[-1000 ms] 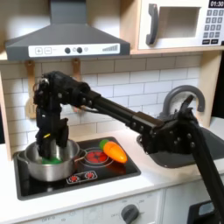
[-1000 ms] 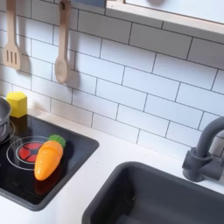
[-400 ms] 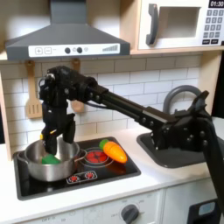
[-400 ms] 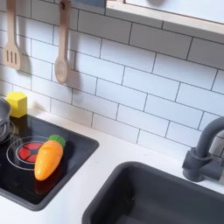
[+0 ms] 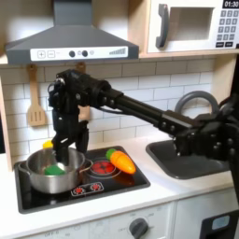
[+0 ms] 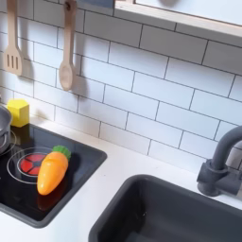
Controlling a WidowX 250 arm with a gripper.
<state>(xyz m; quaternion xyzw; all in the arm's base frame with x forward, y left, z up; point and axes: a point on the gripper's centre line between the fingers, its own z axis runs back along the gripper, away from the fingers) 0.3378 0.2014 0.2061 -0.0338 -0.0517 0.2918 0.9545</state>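
A white toy-kitchen countertop [image 6: 142,163] carries a black stovetop [image 5: 112,183] and a dark sink [image 6: 180,216]. On the stovetop sit a metal pot [image 5: 42,176] and a toy carrot [image 6: 51,169], apart; a yellow block [image 6: 18,112] sits at its back

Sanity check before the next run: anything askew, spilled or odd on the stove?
One oddity: the toy carrot lies loose on the stovetop across a burner. The green item sits in the pot under the gripper. No spills or damage.

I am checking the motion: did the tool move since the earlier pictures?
Yes. In the first exterior view the tool has shifted slightly to the right, its fingers still down in the pot.
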